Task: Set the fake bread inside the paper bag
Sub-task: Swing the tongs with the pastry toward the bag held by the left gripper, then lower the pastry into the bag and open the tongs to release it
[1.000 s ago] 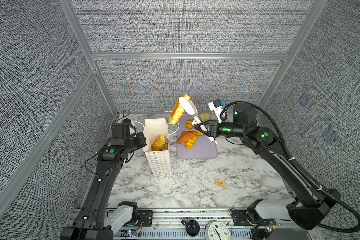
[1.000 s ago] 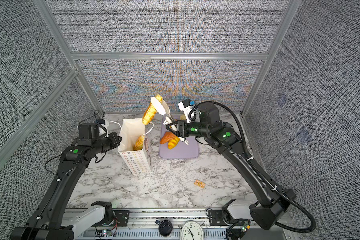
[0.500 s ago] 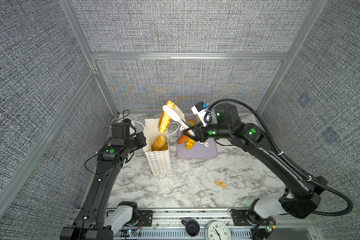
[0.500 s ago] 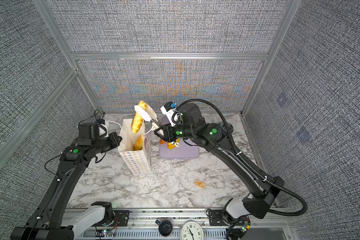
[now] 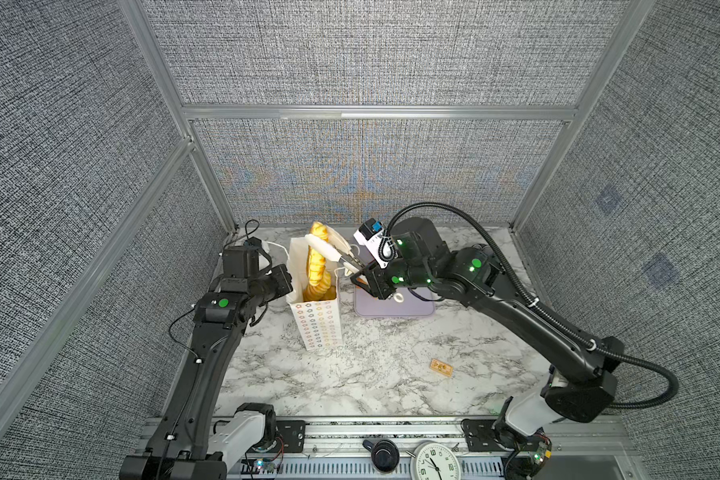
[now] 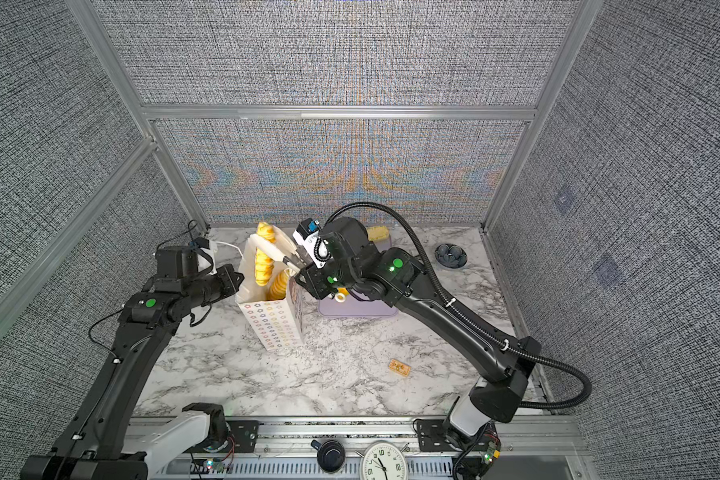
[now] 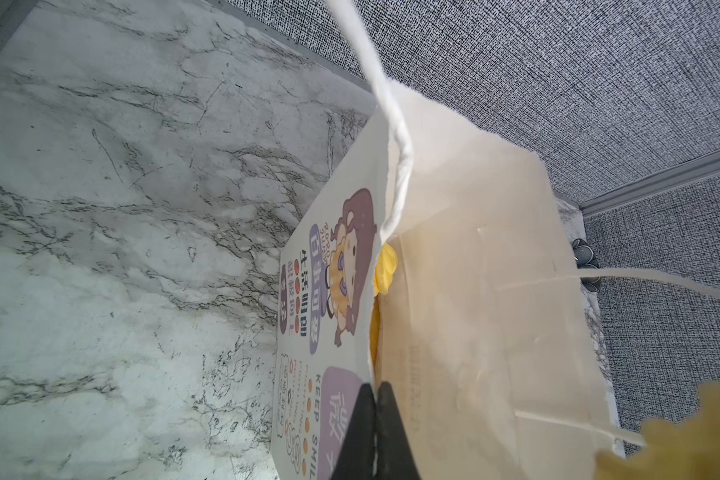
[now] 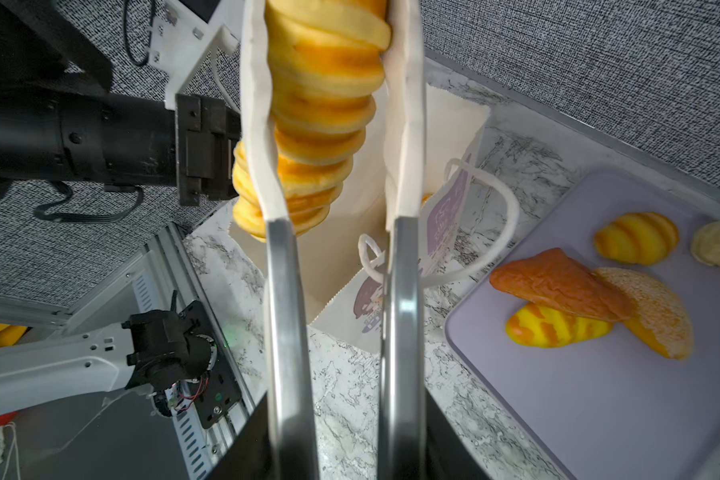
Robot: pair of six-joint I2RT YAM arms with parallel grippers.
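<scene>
The white paper bag [image 5: 319, 328] [image 6: 273, 328] stands upright on the marble, mouth open. My right gripper [image 5: 321, 243] [image 6: 305, 274] [image 8: 329, 62] is shut on a pair of white-tipped tongs that pinch a long ridged yellow loaf [image 5: 316, 268] [image 6: 262, 268] [image 8: 321, 124], which hangs upright with its lower end at the bag's mouth. Another yellow loaf [image 5: 326, 289] [image 7: 385, 266] stands inside the bag. My left gripper [image 5: 287, 284] [image 7: 376, 388] is shut on the bag's left wall [image 7: 474, 257]. Several more pieces of fake bread [image 8: 558, 282] lie on the lavender tray.
The lavender tray [image 5: 395, 309] [image 6: 358, 311] [image 8: 599, 395] lies just right of the bag, under my right arm. A small tan packet [image 5: 441, 368] [image 6: 399, 368] lies on the marble at front right. A dark wrapped snack [image 6: 450, 254] sits at back right.
My right gripper has carried the long loaf leftward from above the tray to over the bag and lowered it toward the mouth. The left gripper has kept its hold on the bag.
</scene>
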